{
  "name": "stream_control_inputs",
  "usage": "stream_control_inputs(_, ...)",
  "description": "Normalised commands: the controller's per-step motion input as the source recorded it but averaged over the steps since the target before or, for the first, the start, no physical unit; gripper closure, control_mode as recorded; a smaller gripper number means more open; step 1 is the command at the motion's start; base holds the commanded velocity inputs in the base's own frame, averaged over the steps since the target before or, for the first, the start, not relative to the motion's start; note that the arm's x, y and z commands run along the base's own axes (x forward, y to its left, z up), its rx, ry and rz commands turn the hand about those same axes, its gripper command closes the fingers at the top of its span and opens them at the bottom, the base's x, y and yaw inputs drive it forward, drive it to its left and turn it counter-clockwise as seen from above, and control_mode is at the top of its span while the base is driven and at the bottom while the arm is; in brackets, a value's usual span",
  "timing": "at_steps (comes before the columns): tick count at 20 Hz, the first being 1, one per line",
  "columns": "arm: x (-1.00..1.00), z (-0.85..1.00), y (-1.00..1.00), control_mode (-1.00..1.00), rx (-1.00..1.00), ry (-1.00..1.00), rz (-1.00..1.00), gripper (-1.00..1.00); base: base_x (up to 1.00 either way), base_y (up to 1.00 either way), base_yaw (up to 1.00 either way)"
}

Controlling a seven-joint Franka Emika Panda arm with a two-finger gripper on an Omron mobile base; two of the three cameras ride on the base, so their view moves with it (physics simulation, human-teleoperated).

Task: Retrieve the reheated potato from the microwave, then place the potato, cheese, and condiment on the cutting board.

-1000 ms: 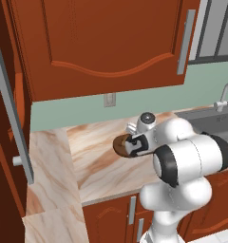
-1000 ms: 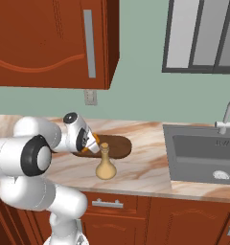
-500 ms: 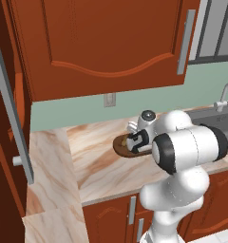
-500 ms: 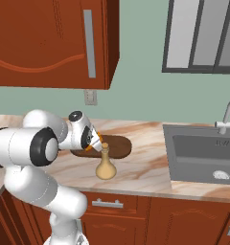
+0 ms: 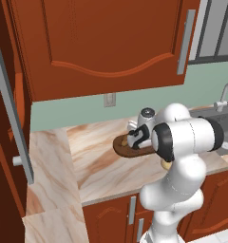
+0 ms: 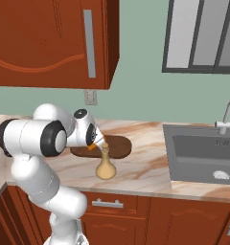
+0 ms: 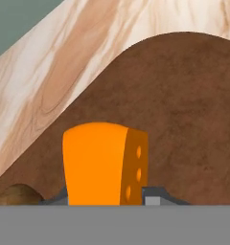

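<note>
The claw [image 7: 107, 201] was clamped on the cheese [image 7: 103, 163], holding the orange wedge over the cutting board [image 7: 184, 115], its holed side face turned toward 3 o'clock in the hand view. A brown rounded edge, possibly the potato [image 7: 16, 195], showed at 8 o'clock. In the right base view the condiment [image 6: 105, 165] stood upright on the surface [image 6: 150, 167], just at the board's 6 o'clock edge.
</note>
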Motion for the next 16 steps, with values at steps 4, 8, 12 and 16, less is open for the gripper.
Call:
stream_control_inputs(4, 0.17, -0.04, -0.01, -1.00, -0.02, 0.02, 0.00, 1.00, 0.00, 0.00, 0.00)
stream_control_inputs(8, 0.14, -0.06, -0.01, -1.00, -0.02, 0.01, 0.00, 1.00, 0.00, 0.00, 0.00)
stream_control_inputs(12, 0.13, -0.10, -0.03, -1.00, 0.00, 0.01, 0.00, 1.00, 0.00, 0.00, 0.00)
stream_control_inputs(16, 0.10, -0.11, -0.08, -1.00, 0.00, 0.00, 0.00, 1.00, 0.00, 0.00, 0.00)
